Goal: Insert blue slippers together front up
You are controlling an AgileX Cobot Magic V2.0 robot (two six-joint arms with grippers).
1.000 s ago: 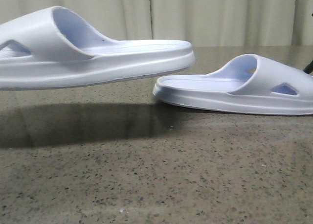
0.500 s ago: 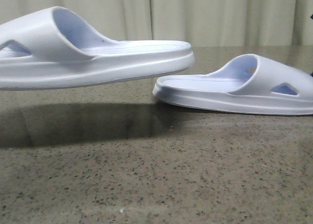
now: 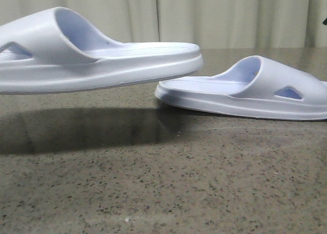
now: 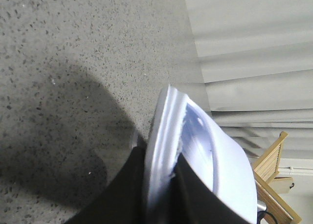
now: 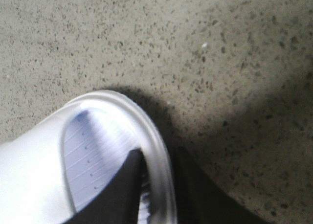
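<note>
we have one slipper in each gripper. the left gripper (image 4: 159, 185) is clamped on the rim of the left slipper (image 3: 97, 55), one finger under the sole and one on the footbed, and it hangs clear above the table (image 3: 163, 183) with its shadow beneath. the right gripper (image 5: 154, 194) is clamped the same way on the rim of the right slipper (image 3: 245, 88), which sits low at the right, at or just above the table (we cannot tell if it touches).

in the front view the open heel ends face each other, and the left heel overlaps above the right heel.

we judge this the bringing-together step, with nothing nested yet. next, we think, the two need turning so the straps line up, then one slid into the other with the fronts up. the foam rims may flex or slip in the pinch, so we would go slowly.
</note>
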